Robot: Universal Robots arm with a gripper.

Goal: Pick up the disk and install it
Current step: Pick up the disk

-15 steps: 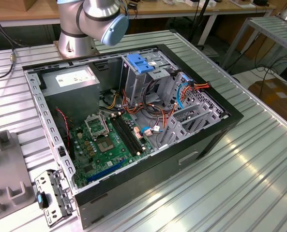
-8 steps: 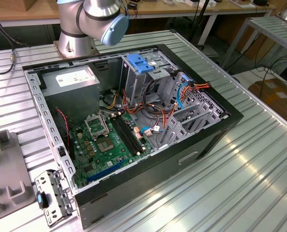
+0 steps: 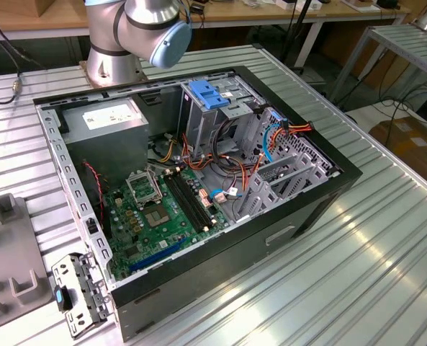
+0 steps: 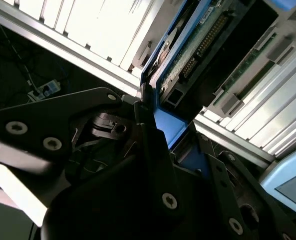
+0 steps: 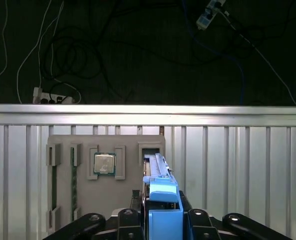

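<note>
The disk shows edge-on in the first wrist view, a thin metal body with blue plastic rails, standing over a slot of the grey holder tray. My gripper is shut on its near end, one black finger on each side. The second wrist view shows the disk from its circuit-board side, with the blue rail between my gripper fingers. I cannot tell whether the disk still rests in the slot. The open computer case lies on the table in the exterior view, with a blue-latched drive bay at its far side.
The tray also holds a processor chip and a memory stick. The table edge lies just past the tray, with cables on the dark floor beyond. Inside the case are a grey power-supply box, the motherboard and loose cables. A metal bracket lies by the case.
</note>
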